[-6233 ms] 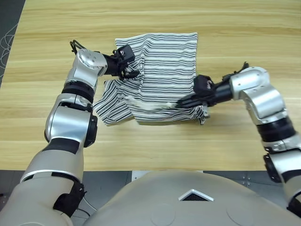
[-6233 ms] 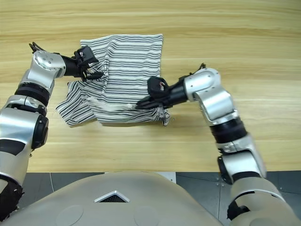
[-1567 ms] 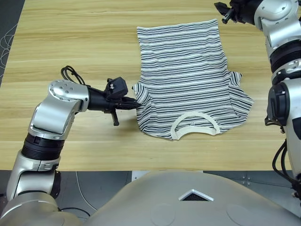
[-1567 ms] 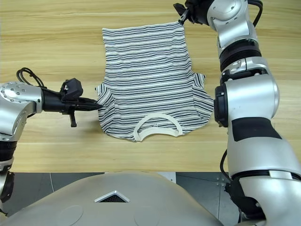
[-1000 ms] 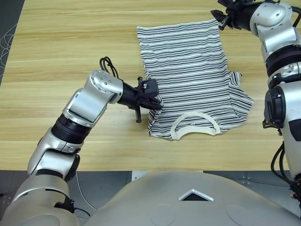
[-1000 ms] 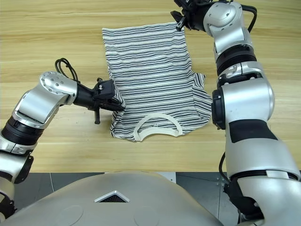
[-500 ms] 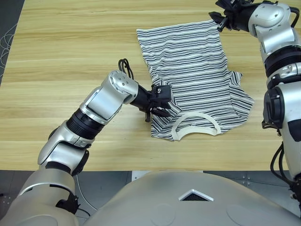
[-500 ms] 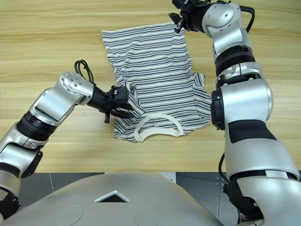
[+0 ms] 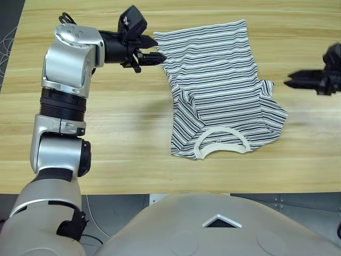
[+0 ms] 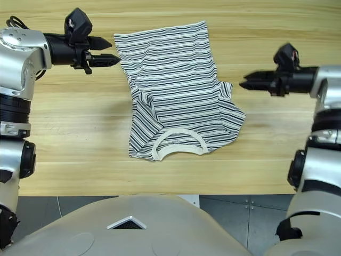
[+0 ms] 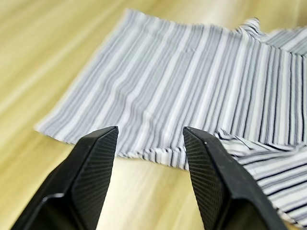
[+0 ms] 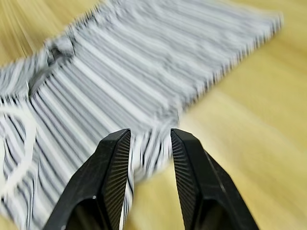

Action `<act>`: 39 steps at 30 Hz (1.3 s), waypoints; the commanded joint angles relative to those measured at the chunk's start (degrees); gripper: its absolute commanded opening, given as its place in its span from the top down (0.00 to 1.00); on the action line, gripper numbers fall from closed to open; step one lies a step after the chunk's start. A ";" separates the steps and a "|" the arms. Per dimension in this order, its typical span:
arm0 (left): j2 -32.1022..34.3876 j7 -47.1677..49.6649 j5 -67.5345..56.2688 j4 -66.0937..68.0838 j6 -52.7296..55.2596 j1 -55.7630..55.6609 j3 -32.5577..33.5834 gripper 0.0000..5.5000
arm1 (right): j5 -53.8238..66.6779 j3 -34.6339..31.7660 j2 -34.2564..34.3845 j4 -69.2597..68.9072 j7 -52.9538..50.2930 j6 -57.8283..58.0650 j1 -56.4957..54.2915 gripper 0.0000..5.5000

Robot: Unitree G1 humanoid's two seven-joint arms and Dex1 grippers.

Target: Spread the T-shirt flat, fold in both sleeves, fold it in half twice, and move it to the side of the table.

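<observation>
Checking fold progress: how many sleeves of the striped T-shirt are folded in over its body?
1: the sleeve on the robot's left, folded onto the black-and-white striped fabric T-shirt. The right-side sleeve lies spread outward.

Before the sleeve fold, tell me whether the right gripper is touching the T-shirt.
Apart. The right eye view shows bare table between the open right gripper and the nearest sleeve of the T-shirt.

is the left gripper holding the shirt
No, the left gripper is open with nothing in it, and the shirt lies on the table beyond it.
</observation>
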 commanded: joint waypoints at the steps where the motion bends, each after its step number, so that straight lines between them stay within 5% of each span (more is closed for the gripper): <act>1: 0.77 0.25 0.64 -1.11 -1.16 0.68 1.11 0.54 | -0.75 0.77 -3.21 -1.18 0.62 1.70 1.23 0.72; 20: 1.14 0.31 0.62 -3.71 -0.59 2.65 1.37 0.54 | -2.03 6.64 2.64 -5.09 -3.25 2.06 12.51 0.72; 28: 0.80 0.41 0.77 -3.75 -1.00 2.94 1.16 0.54 | -2.36 7.30 2.34 -4.89 -4.79 2.60 11.76 0.98; 39: 0.72 -0.05 0.96 -3.68 -1.34 2.66 0.80 0.54 | 0.33 5.96 -0.95 -18.52 -2.86 3.32 12.65 0.98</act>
